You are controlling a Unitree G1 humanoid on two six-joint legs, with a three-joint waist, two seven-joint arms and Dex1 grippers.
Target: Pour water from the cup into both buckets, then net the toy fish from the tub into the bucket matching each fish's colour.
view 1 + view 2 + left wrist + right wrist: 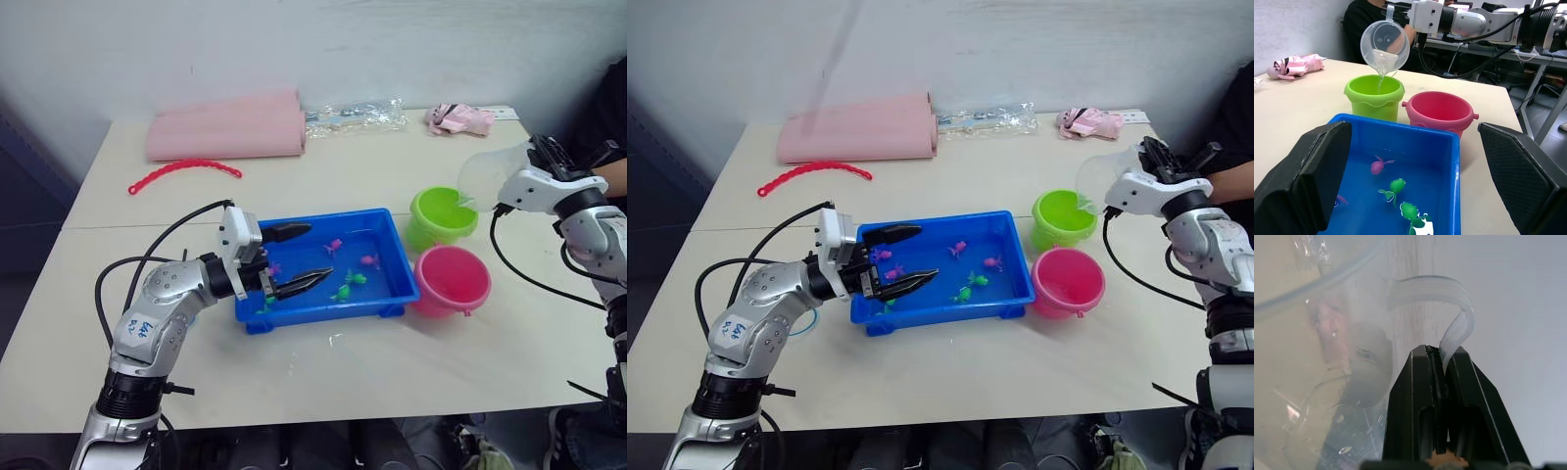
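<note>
Left gripper (291, 258) hangs over tub (397, 262) left end, fingers spread wide, nothing between them. Fish (345, 288) float in tub, pink and green mixed. Green bucket (441, 217) behind pink bucket (452, 279), touching, just right of tub. Right gripper (1442, 357) pinches cup (1385, 47) handle tight, cup tipped over green bucket, thin stream falling in. We'd hold lip centred over green rim, tilt slowly, save half for pink. Left wrist view shows stream clearly; right wrist view shows pinch on handle.
</note>
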